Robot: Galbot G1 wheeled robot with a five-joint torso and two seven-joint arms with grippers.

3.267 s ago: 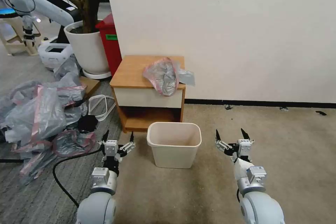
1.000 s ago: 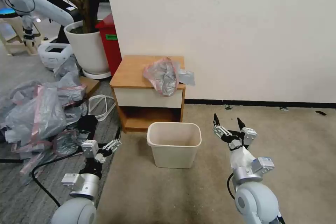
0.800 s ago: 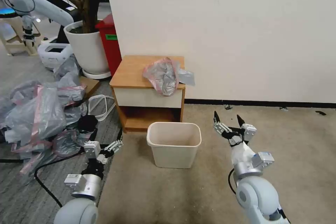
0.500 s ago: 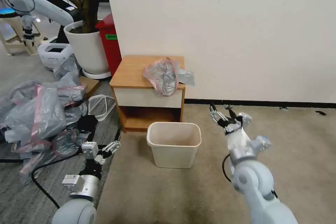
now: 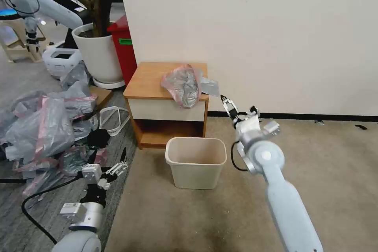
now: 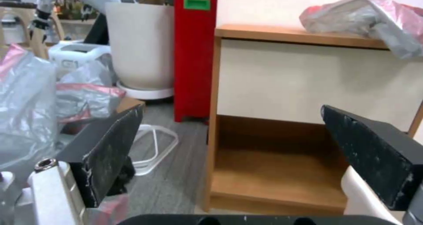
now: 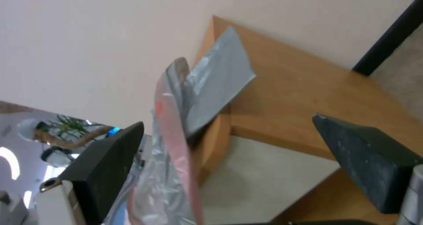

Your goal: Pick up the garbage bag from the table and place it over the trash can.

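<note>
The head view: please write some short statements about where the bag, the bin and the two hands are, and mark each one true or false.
1. The thin grey plastic garbage bag with a pink-red band lies on the low wooden nightstand table. True.
2. The small cream-beige rectangular plastic trash can already wears a bag. False: it stands bare and empty on the floor in front of the table.
3. The right hand is raised near the table's right front corner, open. True.
4. The right hand grips the bag. False: it holds nothing.
5. The left hand rests on the table. False: it hangs low over the floor, beside the heap of bags.
</note>
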